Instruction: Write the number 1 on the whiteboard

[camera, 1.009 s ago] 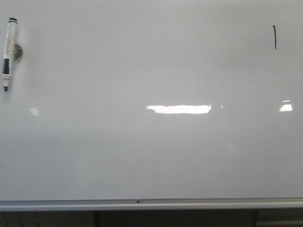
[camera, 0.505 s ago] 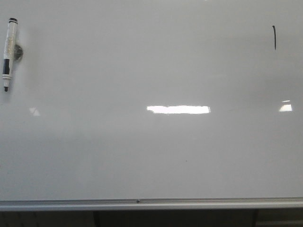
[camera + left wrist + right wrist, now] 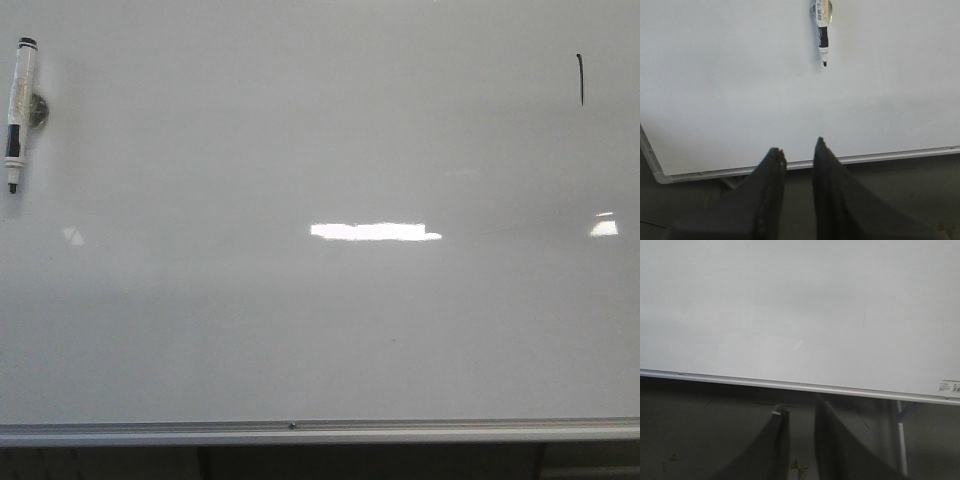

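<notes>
Glossy white whiteboard [image 3: 320, 320] carries a thin black number 1 [image 3: 581, 80] far right. Slim white-and-black marker pen [image 3: 17, 110], far left, looks light and slippery; grip mid-barrel. Left gripper [image 3: 797, 150] and right gripper [image 3: 800, 410] hang empty, jaws narrowly parted.

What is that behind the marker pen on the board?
A small dark, round holder sits behind the marker pen on the whiteboard, probably a magnetic clip. The pen's barrel covers part of it, so how it grips cannot be seen.
</notes>
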Motion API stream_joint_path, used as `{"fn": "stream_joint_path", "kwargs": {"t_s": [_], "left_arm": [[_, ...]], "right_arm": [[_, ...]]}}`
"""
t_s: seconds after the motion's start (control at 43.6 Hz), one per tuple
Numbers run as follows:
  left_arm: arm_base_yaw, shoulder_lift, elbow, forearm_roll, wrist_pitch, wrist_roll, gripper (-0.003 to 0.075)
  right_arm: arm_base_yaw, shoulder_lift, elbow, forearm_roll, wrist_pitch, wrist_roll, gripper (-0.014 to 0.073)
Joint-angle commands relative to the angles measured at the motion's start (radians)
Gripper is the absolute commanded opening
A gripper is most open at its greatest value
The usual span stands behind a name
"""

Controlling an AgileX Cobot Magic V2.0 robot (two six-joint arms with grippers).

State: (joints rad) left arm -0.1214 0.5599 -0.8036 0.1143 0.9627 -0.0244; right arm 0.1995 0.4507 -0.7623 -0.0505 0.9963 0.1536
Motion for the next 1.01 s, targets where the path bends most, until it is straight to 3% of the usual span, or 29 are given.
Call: {"fn": "stream_joint_path", "kwargs": {"t_s": [0.0, 0.023, 0.734, 0.849, 0.986], "left_arm": [[-0.002, 0.002, -0.032, -0.004, -0.069, -0.005, -0.0001], [-0.002, 0.002, -0.032, -0.004, -0.069, -0.005, -0.0020], [-0.001, -0.034, -0.012, 0.009, -0.086, -0.005, -0.0020], [0.054, -0.147, 0.084, 0.003, -0.167, -0.005, -0.0020], [0.131, -0.312, 0.294, -0.018, -0.375, -0.005, -0.0020]], "right_arm": [[-0.002, 0.005, -0.023, -0.018, -0.073, 0.003, -0.0042], [-0.002, 0.005, -0.023, -0.018, -0.073, 0.003, -0.0076], [-0.002, 0.005, -0.023, -0.014, -0.054, 0.004, -0.0069], [-0.002, 0.005, -0.023, -0.014, -0.055, 0.004, -0.0069], [-0.002, 0.005, -0.023, -0.014, -0.055, 0.004, -0.0069]]}}
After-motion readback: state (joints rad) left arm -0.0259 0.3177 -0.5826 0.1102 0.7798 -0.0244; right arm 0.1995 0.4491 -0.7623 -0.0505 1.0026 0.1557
